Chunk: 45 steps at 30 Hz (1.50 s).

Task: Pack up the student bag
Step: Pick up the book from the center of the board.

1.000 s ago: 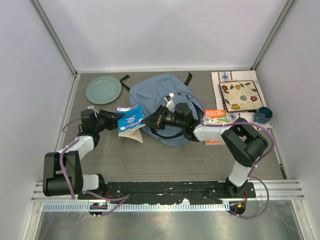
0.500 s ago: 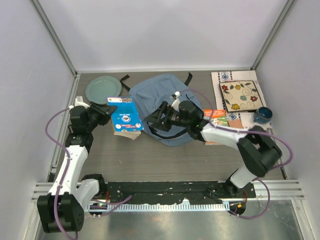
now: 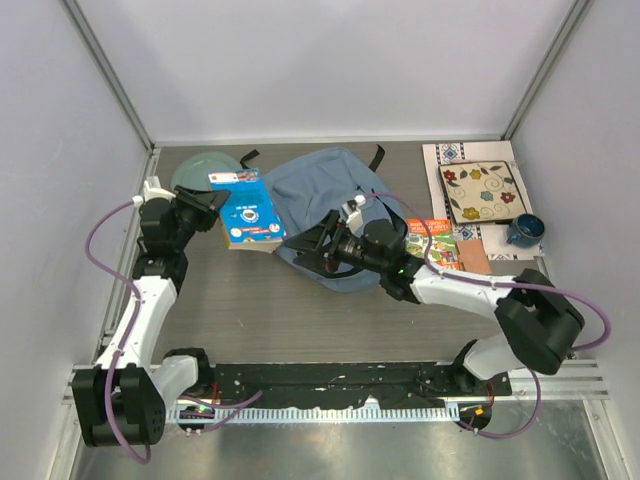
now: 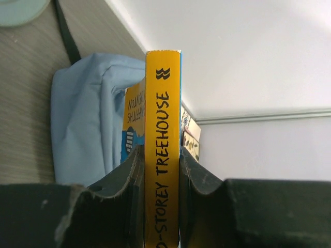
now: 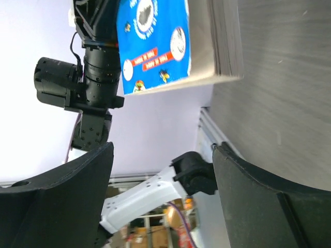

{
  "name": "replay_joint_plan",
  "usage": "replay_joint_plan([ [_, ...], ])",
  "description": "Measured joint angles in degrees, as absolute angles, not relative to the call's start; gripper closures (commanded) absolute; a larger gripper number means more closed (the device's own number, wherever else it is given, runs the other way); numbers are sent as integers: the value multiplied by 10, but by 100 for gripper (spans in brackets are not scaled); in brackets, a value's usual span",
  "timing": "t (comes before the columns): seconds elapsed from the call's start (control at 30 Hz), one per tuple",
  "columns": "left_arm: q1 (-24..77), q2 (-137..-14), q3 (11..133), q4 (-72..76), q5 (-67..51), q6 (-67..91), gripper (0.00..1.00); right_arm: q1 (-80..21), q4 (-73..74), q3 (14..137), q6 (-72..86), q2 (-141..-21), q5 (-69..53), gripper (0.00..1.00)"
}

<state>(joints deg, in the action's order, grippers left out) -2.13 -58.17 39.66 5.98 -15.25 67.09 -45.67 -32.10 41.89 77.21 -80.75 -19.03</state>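
Book first: your left hand has it pinched at one end. The dark fingers press flat against both covers with no gap showing. It is a thick paperback with a glossy blue cover, a yellow spine lettered in black, and a cream page block.

The student bag lies just past the book on the side away from that hand. It is a soft, rounded heap of dusty blue cloth, creased, with black straps trailing out from its far side across the grey wood-grain tabletop.

Your right hand hangs at the bag's near-left edge. Its two broad matte-black fingers are spread wide with nothing between them. Beyond their tips, its wrist view shows the book's cover and page edges.

On the far side of your left hand a round, smooth, pale-green plate lies flat, partly hidden by the book.
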Motion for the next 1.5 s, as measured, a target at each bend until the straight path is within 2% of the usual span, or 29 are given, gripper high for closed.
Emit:
replay_joint_plan([
  [0.3,16,-618,418,161,-111,676,100,-494,-464,436,981,-918,-156,18],
  [0.6,51,-626,418,210,-80,687,100,-498,-509,501,1067,-963,-108,18],
  [0.93,66,-628,418,236,-60,691,100,-500,-482,507,1080,-987,-70,18],
  [1.33,69,-584,403,234,-35,692,100,-501,-480,579,1053,-1017,-49,18],
  [1.43,69,-578,395,238,-30,697,100,-503,-477,586,1053,-1024,-41,22],
  [1.5,69,-576,392,238,-28,699,100,-504,-478,586,1054,-1028,-35,30],
])
